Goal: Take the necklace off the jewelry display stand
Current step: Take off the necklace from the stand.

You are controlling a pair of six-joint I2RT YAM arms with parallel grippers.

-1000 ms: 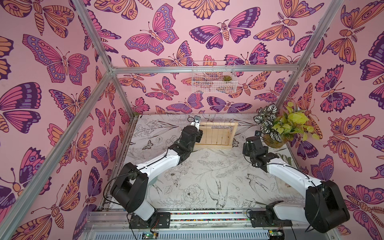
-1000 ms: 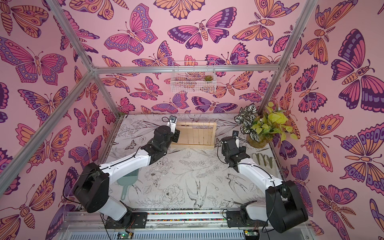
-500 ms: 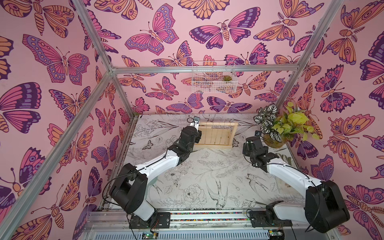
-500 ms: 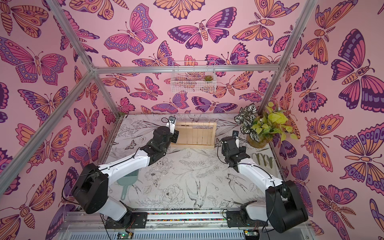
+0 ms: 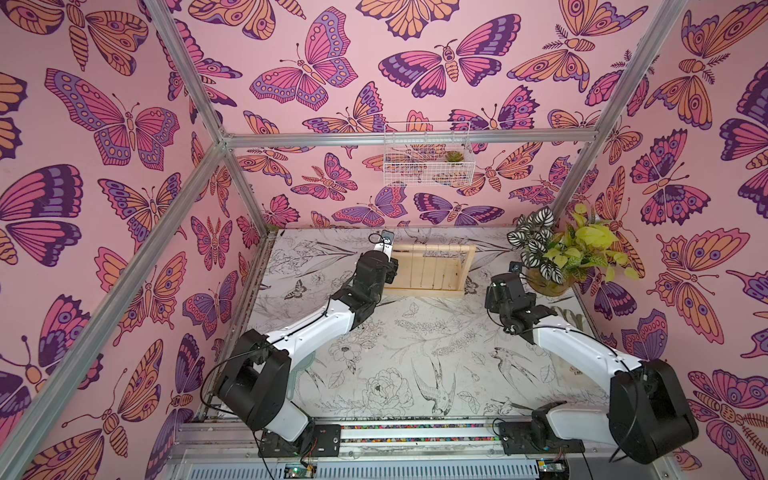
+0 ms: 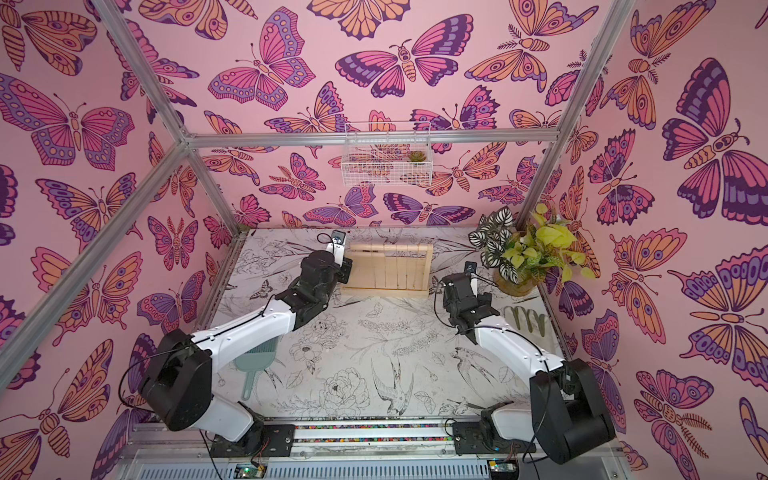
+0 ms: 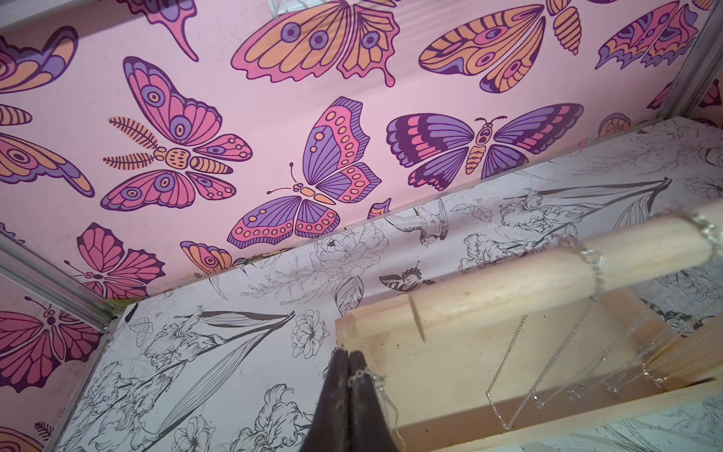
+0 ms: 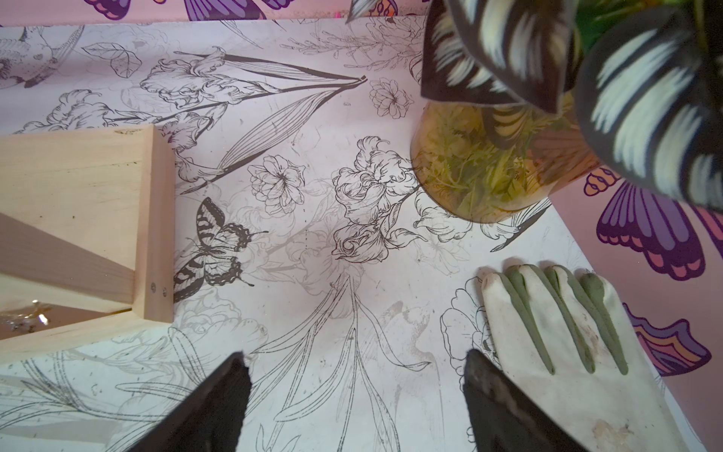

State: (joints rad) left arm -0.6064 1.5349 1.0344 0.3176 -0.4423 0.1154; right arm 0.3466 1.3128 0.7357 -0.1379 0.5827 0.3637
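Necklace (image 7: pixel 369 374): fine silver chain, pinched in closed left gripper (image 7: pixel 348 362) beside pale wooden stand (image 7: pixel 450 352); right gripper (image 8: pixel 354 366) wide, empty.

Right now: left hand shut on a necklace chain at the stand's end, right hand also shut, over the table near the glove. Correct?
Not quite: the right hand is open, not shut; the right wrist view shows its jaws wide apart near the glove. The rest holds: the left hand is shut on a necklace chain at the end of the jewelry display stand.
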